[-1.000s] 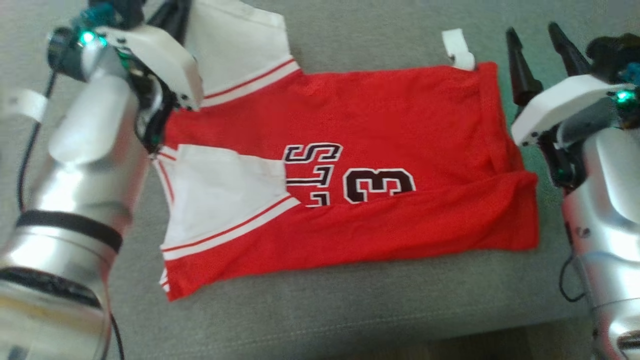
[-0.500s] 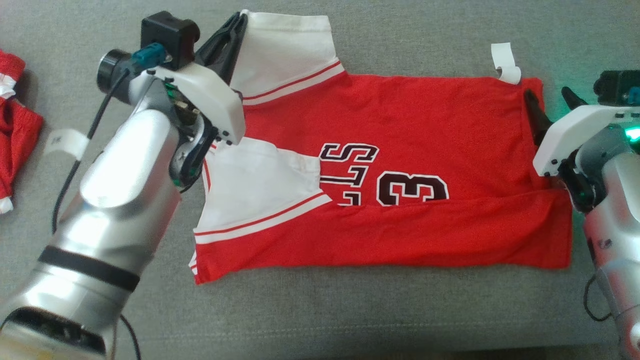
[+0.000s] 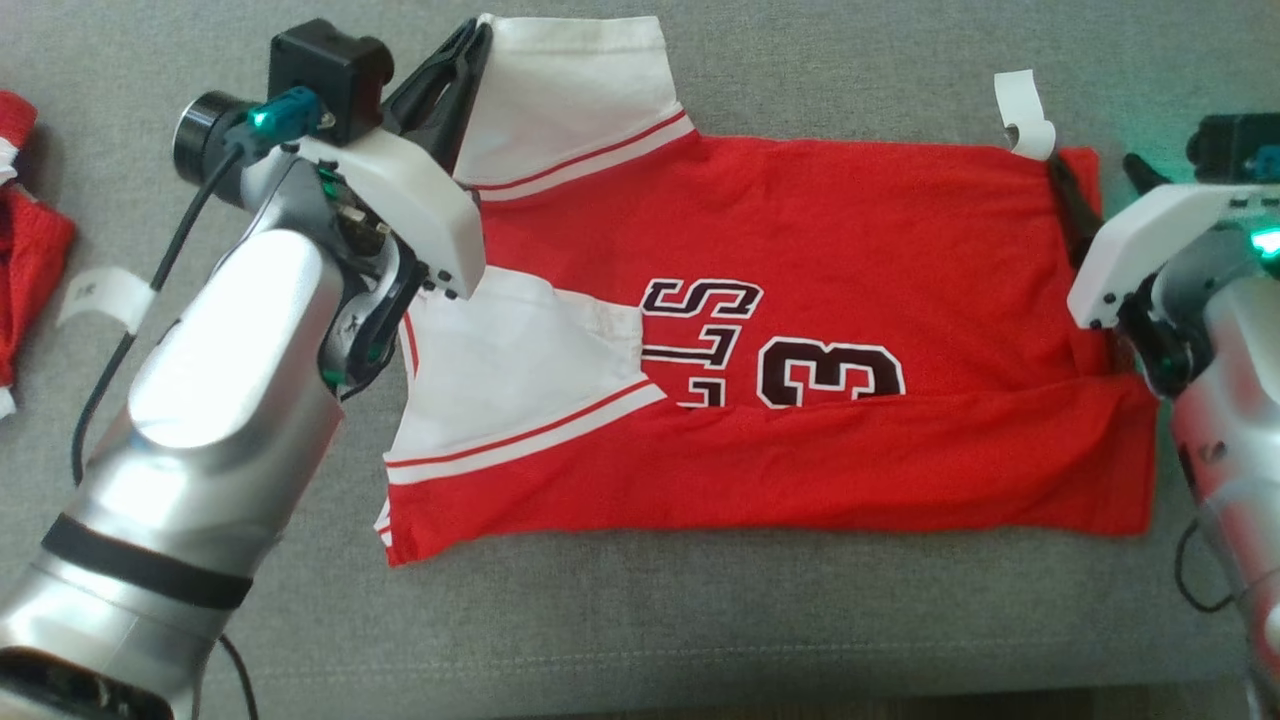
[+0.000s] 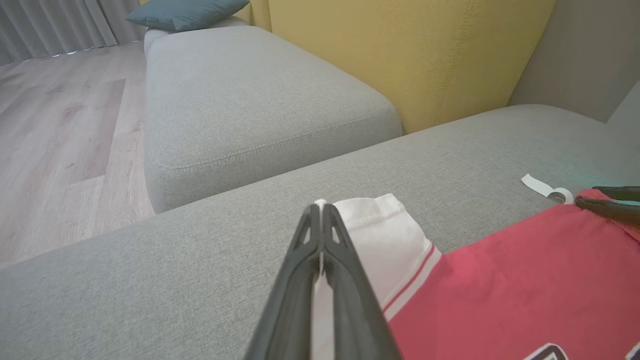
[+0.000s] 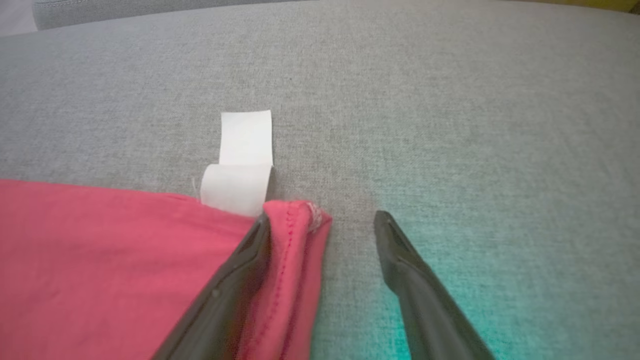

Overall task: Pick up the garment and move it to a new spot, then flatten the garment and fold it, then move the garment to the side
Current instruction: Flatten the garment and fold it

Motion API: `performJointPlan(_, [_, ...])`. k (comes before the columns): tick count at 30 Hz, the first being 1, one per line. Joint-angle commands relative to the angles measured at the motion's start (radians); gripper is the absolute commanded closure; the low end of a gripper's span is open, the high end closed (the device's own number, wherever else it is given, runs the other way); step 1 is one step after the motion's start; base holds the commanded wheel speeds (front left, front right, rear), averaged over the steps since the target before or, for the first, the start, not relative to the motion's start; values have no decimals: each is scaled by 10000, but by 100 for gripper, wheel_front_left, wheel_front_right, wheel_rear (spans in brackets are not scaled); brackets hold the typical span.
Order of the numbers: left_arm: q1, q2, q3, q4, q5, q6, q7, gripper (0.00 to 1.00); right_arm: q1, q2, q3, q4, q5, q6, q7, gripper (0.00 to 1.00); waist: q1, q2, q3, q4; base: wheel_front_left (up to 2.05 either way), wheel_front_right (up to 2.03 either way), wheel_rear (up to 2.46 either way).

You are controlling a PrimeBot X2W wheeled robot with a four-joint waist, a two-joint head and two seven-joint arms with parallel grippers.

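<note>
Red mesh garment is lying flat, the left gripper slanting to upper right, pinching its white sleeve, the right gripper gaping empty astride the stitched hem.

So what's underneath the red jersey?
The gray sofa cushion lies under the red jersey. A white strip slips beneath its far right corner; the fabric hides the rest of it and anything else below.
</note>
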Motion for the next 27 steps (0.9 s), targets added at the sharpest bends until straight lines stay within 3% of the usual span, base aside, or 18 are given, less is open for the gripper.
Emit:
performJointPlan(1, [-213, 411, 311, -377, -65, 99, 27, 100, -207, -139, 189, -25, 60, 35, -69, 0, 0, -1, 13, -13, 0, 0, 0])
performJointPlan(6, [-141, 546, 329, -477, -81, 211, 89, 100, -416, -141, 332, 468, 43, 35, -181, 0, 0, -1, 16, -82, 0, 0, 0])
performJointPlan(7, [-130, 568, 344, -468, -91, 235, 87, 100, -454, -123, 378, 545, 64, 35, -154, 35, 0, -1, 19, -99, 0, 0, 0])
performJointPlan(8, [-130, 568, 344, -468, -91, 235, 87, 100, -454, -123, 378, 545, 64, 35, -154, 35, 0, -1, 19, -99, 0, 0, 0])
performJointPlan(9, [-126, 587, 359, -453, -100, 258, 77, 100, -496, -115, 420, 602, 86, 35, -147, 100, 0, -1, 27, -115, 0, 0, 0])
performJointPlan(20, [-536, 508, 433, 139, 39, 594, -194, 100, -1132, -165, 679, 752, 157, 35, -888, 100, 0, -1, 263, -200, 0, 0, 0])
performJointPlan(27, [-1544, 413, 600, 1019, -5, 438, -319, 100, -1833, -181, 605, 936, -154, 35, -1680, 100, 0, -1, 535, -189, 0, 0, 0])
